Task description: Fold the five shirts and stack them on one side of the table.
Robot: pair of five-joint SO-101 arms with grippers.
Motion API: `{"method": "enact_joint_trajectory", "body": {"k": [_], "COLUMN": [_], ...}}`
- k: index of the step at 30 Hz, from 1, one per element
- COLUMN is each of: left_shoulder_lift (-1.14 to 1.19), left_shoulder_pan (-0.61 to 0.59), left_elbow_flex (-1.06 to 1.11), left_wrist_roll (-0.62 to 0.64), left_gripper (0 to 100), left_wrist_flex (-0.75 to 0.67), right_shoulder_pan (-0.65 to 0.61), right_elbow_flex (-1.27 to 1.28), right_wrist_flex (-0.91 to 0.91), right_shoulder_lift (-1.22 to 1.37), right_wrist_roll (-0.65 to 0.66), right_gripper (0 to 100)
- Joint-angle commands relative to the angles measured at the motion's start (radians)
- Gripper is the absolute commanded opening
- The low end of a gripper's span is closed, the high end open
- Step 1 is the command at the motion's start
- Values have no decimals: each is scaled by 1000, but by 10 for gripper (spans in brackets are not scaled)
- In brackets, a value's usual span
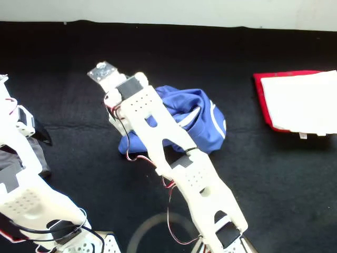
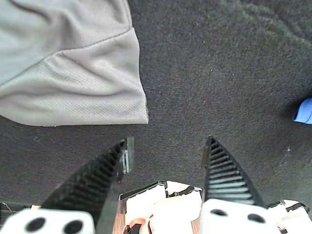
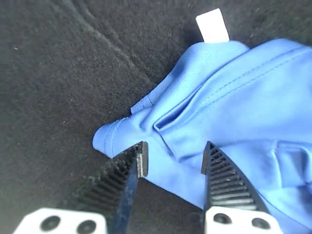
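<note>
Table (image 1: 274,179) under me is dark and fuzzy, and here we go. My right end effector (image 3: 174,148) hangs just over the blue shirt (image 3: 234,112), released, both ribbed fingers spread with a fold of the blue hem showing between them. The tips look close to the cloth, though I cannot tell whether they touch it. That shirt lies crumpled in a heap near the middle of the table, a small white tag (image 3: 213,25) poking out at its edge. In the high view my right arm stretches across it and covers part of the heap.

Over to my left end effector (image 2: 168,146): also released, fingers wide apart above bare table, nothing between them. The grey shirt (image 2: 63,63) lies just beyond the tips, its stitched hem corner near one finger but apart from it.

At the table's right end in the high view, a folded white shirt (image 1: 303,103) rests on a folded red shirt (image 1: 258,80), red showing along the edge, well apart from the blue heap.
</note>
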Motion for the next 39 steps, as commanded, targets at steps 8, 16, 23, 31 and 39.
{"method": "enact_joint_trajectory", "body": {"k": [8,16,23,31,39], "left_shoulder_lift": [-2,-2,-2,-2,-2], "left_shoulder_pan": [12,16,12,15,10], "left_elbow_flex": [-27,-27,-27,-27,-27], "left_wrist_roll": [5,5,5,5,5], "left_gripper": [235,235,235,235,235], "left_wrist_flex": [11,9,11,11,11], "right_shoulder_pan": [-10,-10,62,156,185], "right_elbow_flex": [111,179,275,277,116], "right_wrist_flex": [-117,-131,-285,-294,-179], "right_shoulder_lift": [-68,-68,-68,-70,-79], "right_wrist_roll": [-9,-9,-3,-2,-2], "right_gripper": [183,187,187,116,5]}}
